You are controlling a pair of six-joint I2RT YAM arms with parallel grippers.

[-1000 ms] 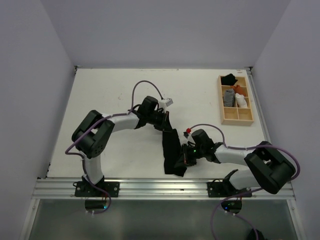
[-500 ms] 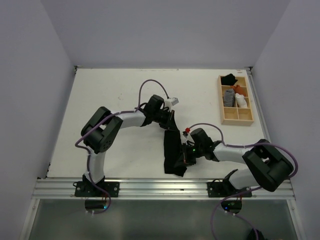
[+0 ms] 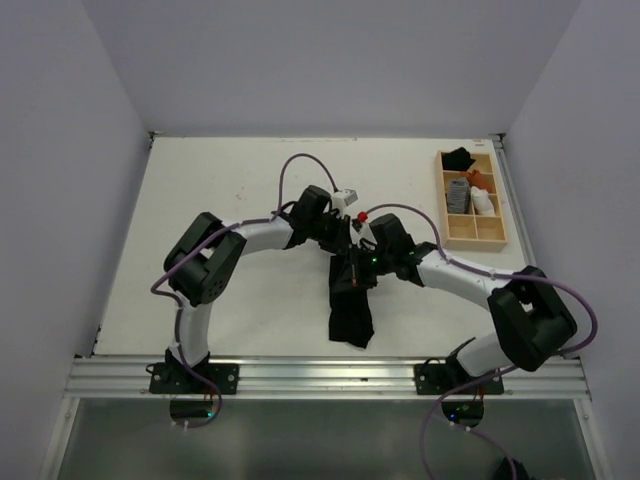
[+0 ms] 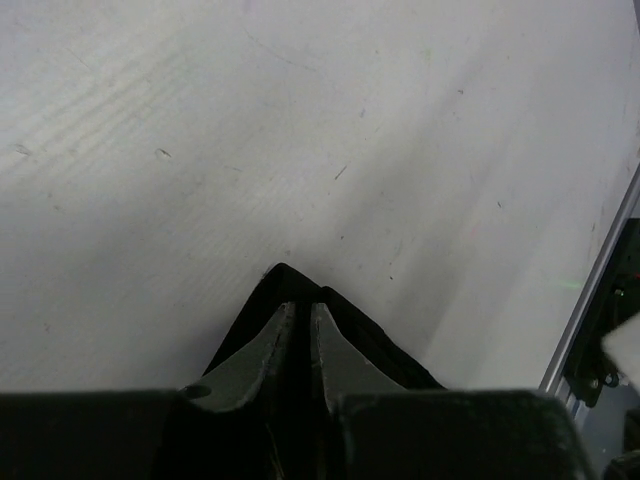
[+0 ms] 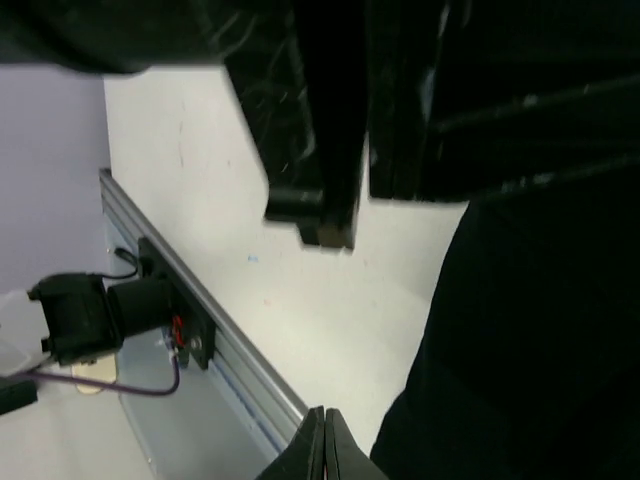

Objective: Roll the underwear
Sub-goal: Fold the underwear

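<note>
I find left fingers [image 4: 260, 352] nearly closed, apparently pinching the underwear [image 3: 350, 320]; right fingers [image 5: 313, 446] shut. Hold fabric taut while rolling.

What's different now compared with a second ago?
The right gripper moved up along the underwear, away from the near edge, and now sits just beside the left gripper. The left gripper shifted slightly rightward and stayed at the cloth's far end. The underwear lies stretched out much as before. The wooden tray is untouched.
</note>
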